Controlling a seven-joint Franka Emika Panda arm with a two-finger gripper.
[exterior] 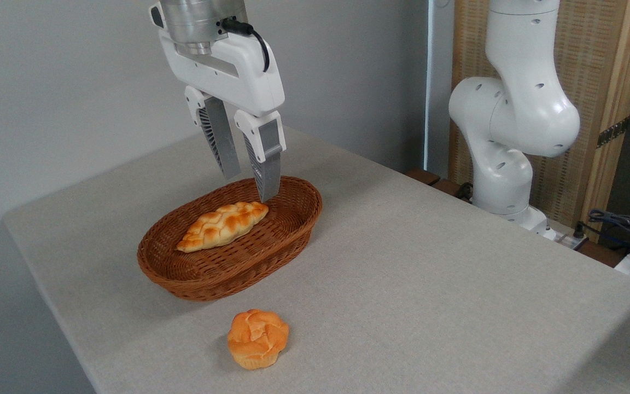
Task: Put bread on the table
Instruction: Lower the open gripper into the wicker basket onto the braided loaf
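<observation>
Below the claw (249,186), slightly toward the camera and to the left of its fingertips, the bread (222,225) is seen lying in the brown wicker basket (194,282), its long axis running from lower left to upper right. The two fingers are held apart with nothing between them, and they hang over the loaf's upper-right pointed end, not over its middle. How far above the crust the tips stand cannot be judged well from this single angle; they appear to be clear of it and well above the far rim.

The step in hand is judged to be the approach for the grasp. For a good grip, the claw should be shifted along the loaf toward its thick middle, so that the pinch is not taken on the narrow tip, where the bread would be likely to swing or slip. The fingers are best set across the short width, one on each long flank, and lowered without being pressed onto the basket floor. The rim just behind the claw should be kept clear during descent and lift.

Once raised over the rim, the loaf can be set on the bare table (430,262), to the right of the claw, well apart from the small round bun (257,338) in front of the basket.
</observation>
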